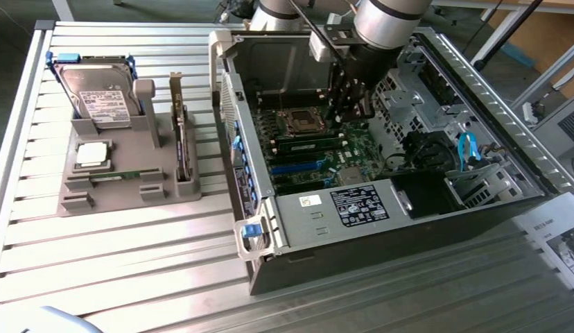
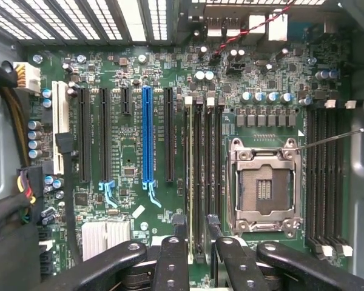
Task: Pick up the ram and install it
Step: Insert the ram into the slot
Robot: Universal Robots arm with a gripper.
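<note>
Seemingly seated, the ram stands on edge in a memory slot of the motherboard. In the exterior view it lies at six o'clock from the empty processor socket, upright because the slot takes only its contact edge. The gripper, fingers slightly apart, straddles the stick without visibly pinching it, while the arm reaches steeply down into the open case from twelve o'clock, wrist facing the board squarely.
</note>
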